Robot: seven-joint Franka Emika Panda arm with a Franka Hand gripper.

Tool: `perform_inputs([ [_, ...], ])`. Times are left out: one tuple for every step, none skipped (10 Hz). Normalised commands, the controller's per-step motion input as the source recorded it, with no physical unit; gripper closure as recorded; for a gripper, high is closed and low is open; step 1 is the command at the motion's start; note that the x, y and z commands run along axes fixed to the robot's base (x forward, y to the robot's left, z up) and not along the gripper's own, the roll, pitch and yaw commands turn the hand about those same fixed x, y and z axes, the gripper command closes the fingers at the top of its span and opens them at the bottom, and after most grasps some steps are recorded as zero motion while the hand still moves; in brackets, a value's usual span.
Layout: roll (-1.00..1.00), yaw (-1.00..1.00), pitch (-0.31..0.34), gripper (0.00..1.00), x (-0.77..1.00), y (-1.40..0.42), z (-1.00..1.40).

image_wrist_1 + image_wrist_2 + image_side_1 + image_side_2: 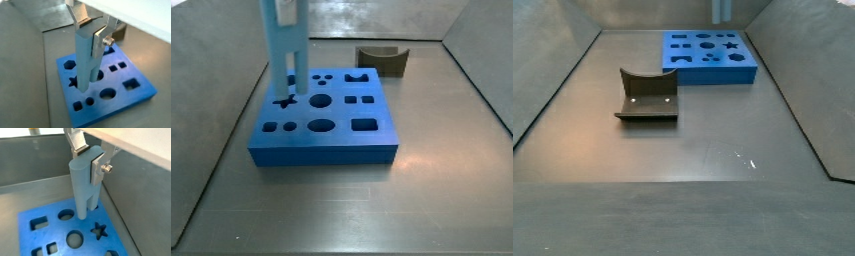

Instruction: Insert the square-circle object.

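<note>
Side views both show the grey floor, with the dark blue board as the biggest piece on it: a flat slab cut through with round, square, star and hexagon holes. In a side view it sits at about 12 o'clock, far back; the olive-brown block with its curved notch lies close to it, near the middle at roughly 10 o'clock. From the opposite camera that block lies beyond the board at about 1 o'clock.

Next in size, the square-circle object, a tall light-blue bar, stands upright over the board's edge at 10 o'clock, its two prongs well above the board's top face. They have not entered a hole. In both wrist views the bar hangs with its lower end above the board.

Smallest, the gripper clamps the bar's upper end between silver fingers.
</note>
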Motion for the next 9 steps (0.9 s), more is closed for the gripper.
perform_inputs([
  [0.0, -1.0, 0.0, 1.0, -0.09, 0.0, -0.28],
  [0.0, -1.0, 0.0, 1.0, -0.01, 0.0, -0.36],
  [-0.09, -1.0, -0.119, 1.0, -0.02, -0.03, -0.37],
  [-0.16, -0.93, -0.171, 1.0, -0.05, -0.07, -0.27],
  [-0.21, -0.8, -0.18, 1.0, -0.02, -0.18, -0.11],
  [-0.26, -0.56, -0.06, 1.0, -0.05, -0.4, -0.03],
  [-0.23, -0.38, -0.033, 1.0, -0.14, -0.33, 0.0],
  [-0.19, -0.23, -0.02, 1.0, -0.19, -0.18, -0.04],
  [0.0, 0.0, 0.0, 1.0, 0.0, 0.0, -0.05],
])
